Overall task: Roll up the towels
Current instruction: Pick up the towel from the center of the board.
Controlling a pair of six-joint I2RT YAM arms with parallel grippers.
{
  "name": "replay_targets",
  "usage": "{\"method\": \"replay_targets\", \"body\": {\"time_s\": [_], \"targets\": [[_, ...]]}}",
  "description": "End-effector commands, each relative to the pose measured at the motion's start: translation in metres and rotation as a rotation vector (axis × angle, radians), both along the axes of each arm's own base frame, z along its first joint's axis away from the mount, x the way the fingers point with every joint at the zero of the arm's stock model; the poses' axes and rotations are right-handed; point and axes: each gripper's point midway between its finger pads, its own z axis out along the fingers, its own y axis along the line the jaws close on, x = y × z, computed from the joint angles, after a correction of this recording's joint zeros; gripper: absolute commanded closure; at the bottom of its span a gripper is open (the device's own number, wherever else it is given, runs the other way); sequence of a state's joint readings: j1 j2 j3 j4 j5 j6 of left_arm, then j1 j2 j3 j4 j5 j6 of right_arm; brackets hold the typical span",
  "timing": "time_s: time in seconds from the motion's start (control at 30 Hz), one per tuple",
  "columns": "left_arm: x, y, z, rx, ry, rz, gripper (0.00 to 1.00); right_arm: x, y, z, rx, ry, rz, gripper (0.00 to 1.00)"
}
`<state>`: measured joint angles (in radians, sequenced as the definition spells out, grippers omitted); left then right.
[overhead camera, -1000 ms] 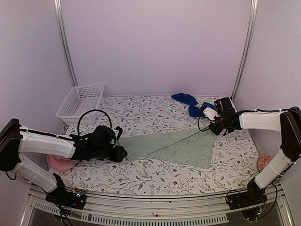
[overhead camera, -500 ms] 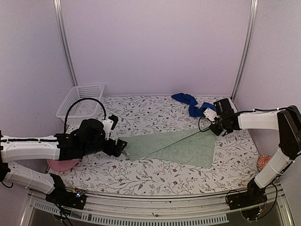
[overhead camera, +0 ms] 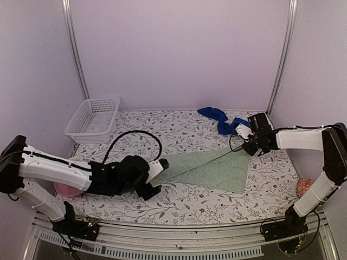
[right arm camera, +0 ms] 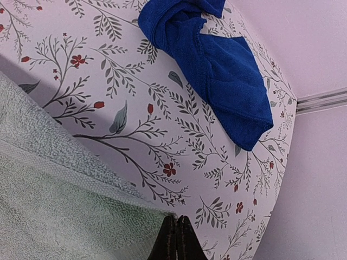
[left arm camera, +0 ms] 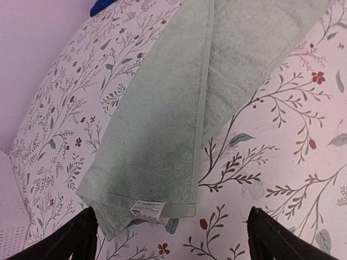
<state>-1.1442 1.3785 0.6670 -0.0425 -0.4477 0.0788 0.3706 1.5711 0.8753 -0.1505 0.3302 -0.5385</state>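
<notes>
Green towel point(overhead camera: 209, 169) folded flat on table point(overhead camera: 179, 208), not rolled; blue towel point(overhead camera: 217, 118) bunched at back, untouched; left jaws wide open, empty; right jaws clamped on green towel's corner.

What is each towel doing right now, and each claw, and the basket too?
green towel: lying flat, folded over lengthwise, not rolled, one far corner pinched.
blue towel: crumpled in a heap at the back, not rolled.
left claw: open wide at the green towel's label end, holding nothing.
right claw: shut on the green towel's corner.
basket: upright at the back left.
</notes>
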Motion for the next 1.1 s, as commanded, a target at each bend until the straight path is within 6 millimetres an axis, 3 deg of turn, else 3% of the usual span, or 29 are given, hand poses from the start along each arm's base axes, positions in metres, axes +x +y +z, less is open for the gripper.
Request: {"method": "replay_targets", "body": {"time_s": [0.0, 0.1, 0.27, 0.4, 0.67, 1.07], "targets": [[-0.001, 0.012, -0.037, 0.331, -0.028, -0.013, 0.05, -0.001, -0.004, 0.009, 0.011, -0.023, -0.01, 0.97], [-0.003, 0.015, -0.049, 0.388, 0.001, -0.015, 0.07, -0.002, -0.005, 0.009, 0.013, -0.022, -0.012, 0.97], [-0.008, 0.025, -0.041, 0.402, -0.013, -0.003, 0.14, -0.002, -0.004, 0.008, 0.019, -0.018, -0.007, 0.97], [-0.001, 0.043, -0.043, 0.492, -0.079, 0.039, 0.14, -0.003, -0.003, 0.008, 0.027, -0.014, 0.0, 0.97], [0.018, 0.06, -0.061, 0.621, -0.165, 0.095, 0.16, -0.005, -0.001, 0.011, 0.041, -0.015, 0.009, 0.97], [0.023, 0.032, -0.063, 0.562, -0.279, -0.054, 0.14, -0.007, 0.002, 0.01, 0.057, 0.0, 0.02, 0.97]]}}
